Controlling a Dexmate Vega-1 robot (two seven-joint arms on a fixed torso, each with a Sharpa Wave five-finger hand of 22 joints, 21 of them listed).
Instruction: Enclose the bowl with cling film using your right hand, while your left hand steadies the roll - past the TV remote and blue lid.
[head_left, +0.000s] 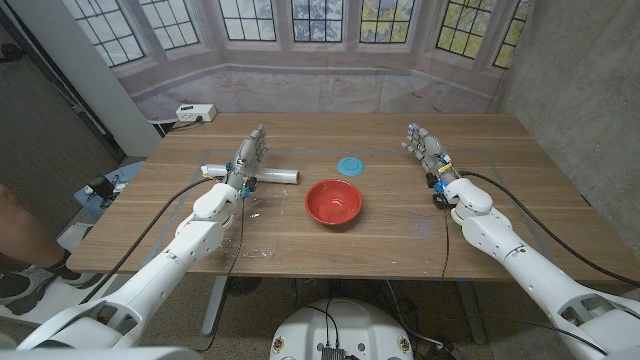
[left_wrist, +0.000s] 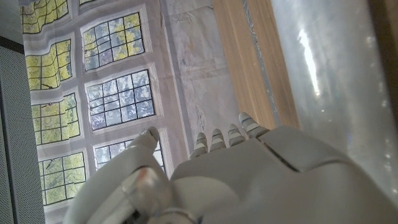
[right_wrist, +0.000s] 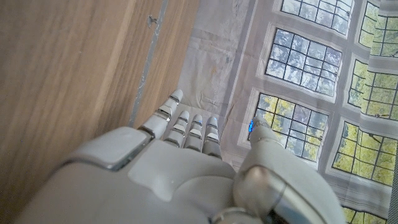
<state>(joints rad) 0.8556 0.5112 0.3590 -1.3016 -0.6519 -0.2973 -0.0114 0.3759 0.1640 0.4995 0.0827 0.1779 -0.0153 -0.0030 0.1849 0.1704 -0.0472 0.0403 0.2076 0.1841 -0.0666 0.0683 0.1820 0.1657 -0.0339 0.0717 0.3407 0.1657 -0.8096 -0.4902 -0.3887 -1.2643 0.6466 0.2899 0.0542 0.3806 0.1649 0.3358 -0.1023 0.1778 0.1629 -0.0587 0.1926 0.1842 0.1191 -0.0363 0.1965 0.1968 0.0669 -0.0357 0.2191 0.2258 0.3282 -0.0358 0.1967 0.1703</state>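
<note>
A red bowl (head_left: 334, 203) stands empty at the table's middle. A small blue lid (head_left: 350, 165) lies just beyond it. The cling film roll (head_left: 262, 175) lies on the table at the left, partly hidden behind my left hand (head_left: 248, 157), which stands over its middle with fingers pointing forward and holds nothing. In the left wrist view the roll (left_wrist: 329, 81) shows as a shiny grey surface beside that hand (left_wrist: 249, 168). My right hand (head_left: 427, 150) stands on the right side with fingers apart, well clear of the bowl, and is seen empty (right_wrist: 180, 168) in the right wrist view.
The wooden table (head_left: 520, 190) ends at a far edge before a backdrop of painted windows. A white power strip (head_left: 195, 113) sits on the table at the back left. A person's leg (head_left: 20, 230) shows at the left picture edge.
</note>
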